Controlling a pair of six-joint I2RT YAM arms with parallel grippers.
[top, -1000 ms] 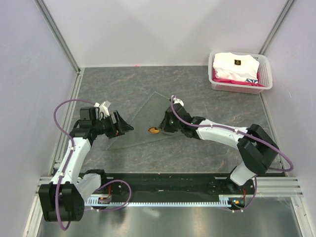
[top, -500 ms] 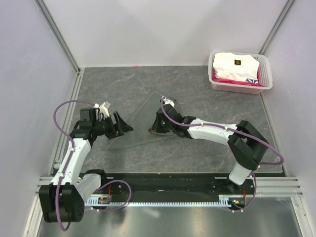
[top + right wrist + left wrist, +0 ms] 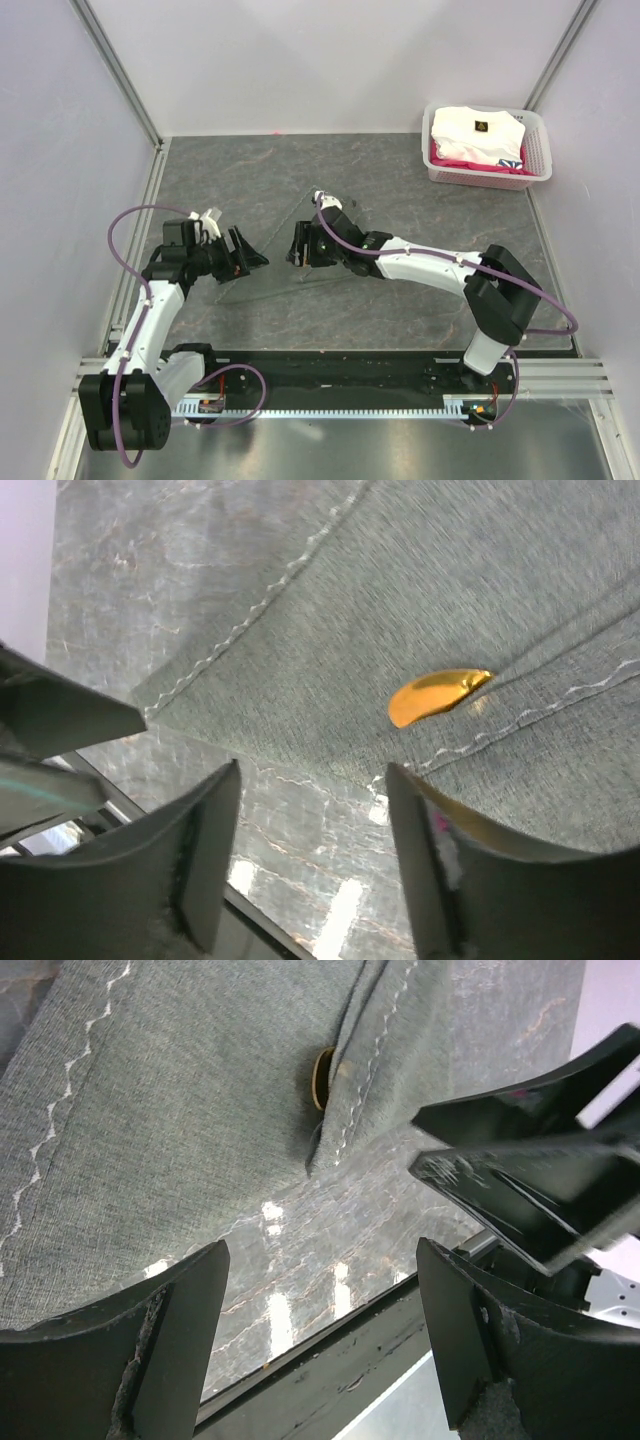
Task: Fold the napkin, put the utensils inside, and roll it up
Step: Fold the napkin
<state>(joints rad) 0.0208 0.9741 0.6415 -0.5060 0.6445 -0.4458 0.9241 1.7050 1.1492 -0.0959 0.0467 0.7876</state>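
Observation:
The grey-green napkin (image 3: 272, 265) lies folded into a triangle on the grey table, its pale hem (image 3: 250, 615) showing in the right wrist view. A fold of the napkin (image 3: 200, 1090) covers the gold spoon (image 3: 438, 696) so that only its bowl peeks out; the bowl of the spoon (image 3: 322, 1078) also shows in the left wrist view. My right gripper (image 3: 294, 251) hovers over the napkin's near edge beside the spoon, open, and the right gripper (image 3: 313, 780) has nothing between its fingers. My left gripper (image 3: 254, 261) stands open at the napkin's left corner, and the left gripper (image 3: 320, 1260) is likewise empty.
A white basket (image 3: 541, 150) with a pink lining holds a folded white garment (image 3: 474, 134) at the back right. The table's dark front rail (image 3: 330, 1360) runs well in front of both grippers. White walls close the sides and back.
My right gripper has moved left along the napkin and has opened. The spoon's bowl, plain in the top view before, now sits under that gripper. The left arm has held still.

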